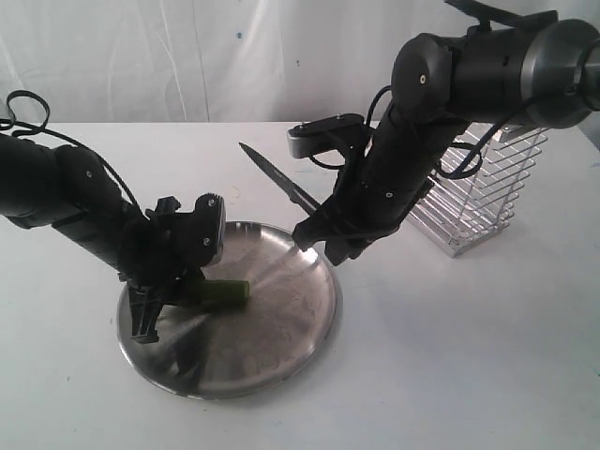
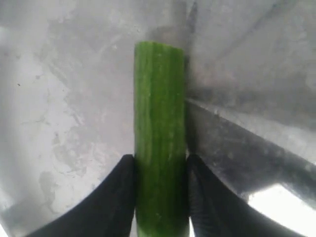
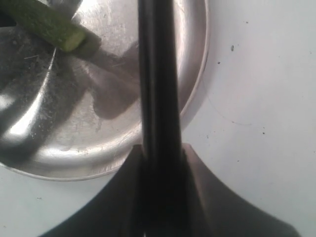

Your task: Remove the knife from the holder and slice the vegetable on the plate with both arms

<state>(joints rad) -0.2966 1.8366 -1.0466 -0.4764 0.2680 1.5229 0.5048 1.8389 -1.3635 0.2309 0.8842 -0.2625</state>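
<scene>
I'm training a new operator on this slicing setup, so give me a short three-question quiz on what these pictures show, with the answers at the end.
1. True or false: the knife is standing in the holder.
2. Multiple choice: what is the left gripper closed on? A) the knife B) the vegetable C) nothing
3. Fill the gap: the vegetable lies on the ____.

Key:
1. False. The right gripper holds it, clear of the holder.
2. B. A finger presses on each side of it.
3. The plate.
</scene>
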